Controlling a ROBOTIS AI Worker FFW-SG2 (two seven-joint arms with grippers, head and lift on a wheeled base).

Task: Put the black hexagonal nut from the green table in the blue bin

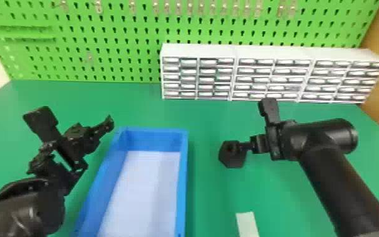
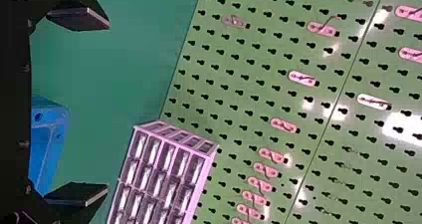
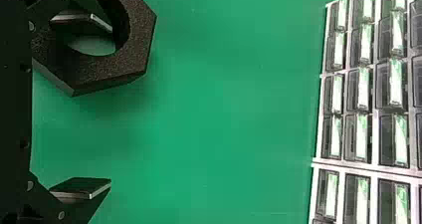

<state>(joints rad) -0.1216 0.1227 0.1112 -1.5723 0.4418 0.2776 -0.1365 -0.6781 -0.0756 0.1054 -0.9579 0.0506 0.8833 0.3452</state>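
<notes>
The black hexagonal nut (image 1: 231, 159) is at my right gripper's left-hand finger, right of the blue bin (image 1: 184, 176). My right gripper (image 1: 251, 126) has its fingers spread wide. In the right wrist view, one finger of the right gripper (image 3: 107, 106) shows within the hole of the nut (image 3: 134, 45); whether the nut touches the table is unclear. The other finger stands well apart from it. My left gripper (image 1: 73, 119) is open beside the bin's far left corner, holding nothing. The left wrist view has the left gripper (image 2: 107, 107) spread, with the bin (image 2: 57, 134) near it.
A white cabinet of small drawers (image 1: 198, 52) stands at the back of the green table (image 1: 129, 104), before a green pegboard (image 1: 119, 41) with hooks. A pale strip (image 1: 247, 223) lies near the front, right of the bin.
</notes>
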